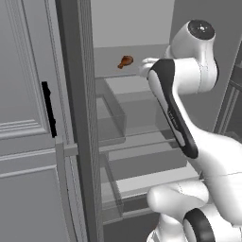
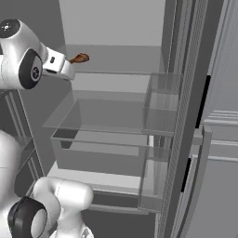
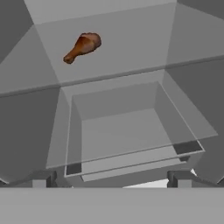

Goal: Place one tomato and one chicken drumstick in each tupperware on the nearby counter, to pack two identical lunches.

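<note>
A brown chicken drumstick [image 3: 83, 46] lies on a grey shelf deep inside an open fridge, also seen as the drumstick [image 1: 125, 61] and drumstick [image 2: 80, 58] from the base. My gripper [image 3: 111, 181] is open and empty, with its fingertips [image 3: 43, 179] spread wide at the bottom of the hand view. It hovers in front of the shelf and short of the drumstick, above a clear drawer. From the base the white hand [image 2: 60, 67] reaches in at shelf height. The tomato, the tupperware and the counter are out of view.
A clear drawer [image 3: 122, 131] sits right below the hand, with another drawer [image 2: 97, 153] under it. Clear door bins [image 2: 160, 107] flank the right side. A grey panelled door with a black handle [image 1: 48, 108] stands on the left, and the fridge's dark frame [image 1: 75, 118] is beside it.
</note>
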### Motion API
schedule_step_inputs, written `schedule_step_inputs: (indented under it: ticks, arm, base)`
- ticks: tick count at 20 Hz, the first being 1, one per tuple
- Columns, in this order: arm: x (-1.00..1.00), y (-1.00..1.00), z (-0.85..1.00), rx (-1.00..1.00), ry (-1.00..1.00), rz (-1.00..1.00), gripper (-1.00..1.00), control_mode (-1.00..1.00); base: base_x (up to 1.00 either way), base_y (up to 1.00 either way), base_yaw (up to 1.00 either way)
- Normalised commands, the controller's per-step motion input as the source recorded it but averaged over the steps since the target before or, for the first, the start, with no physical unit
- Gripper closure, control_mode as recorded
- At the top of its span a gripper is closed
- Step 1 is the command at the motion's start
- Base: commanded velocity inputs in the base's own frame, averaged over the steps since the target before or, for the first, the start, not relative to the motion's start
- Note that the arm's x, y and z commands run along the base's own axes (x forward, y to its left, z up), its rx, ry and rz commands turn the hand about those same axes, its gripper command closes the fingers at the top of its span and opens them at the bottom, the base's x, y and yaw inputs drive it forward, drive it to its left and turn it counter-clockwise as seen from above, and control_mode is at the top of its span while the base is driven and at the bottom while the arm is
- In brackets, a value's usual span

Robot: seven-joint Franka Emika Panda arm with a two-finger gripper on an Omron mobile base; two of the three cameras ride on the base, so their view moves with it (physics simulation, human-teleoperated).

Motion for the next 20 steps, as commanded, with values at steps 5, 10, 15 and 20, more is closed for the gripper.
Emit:
schedule_step_inputs:
  ticks: [5,10,15,20]
  arm:
    - [0.77,0.27,0.23,0.02,0.0,0.0,-1.0,-1.0]
    - [0.86,0.19,0.0,0.0,0.0,-0.01,-1.0,-1.0]
    - [0.99,0.12,-0.03,0.0,0.03,-0.01,-1.0,-1.0]
    - [0.99,0.17,-0.08,0.0,0.02,-0.02,-1.0,-1.0]
  base:
    - [0.0,0.0,0.0]
    - [0.0,0.0,0.0]
    - [0.0,0.0,0.0]
    - [0.0,0.0,0.0]
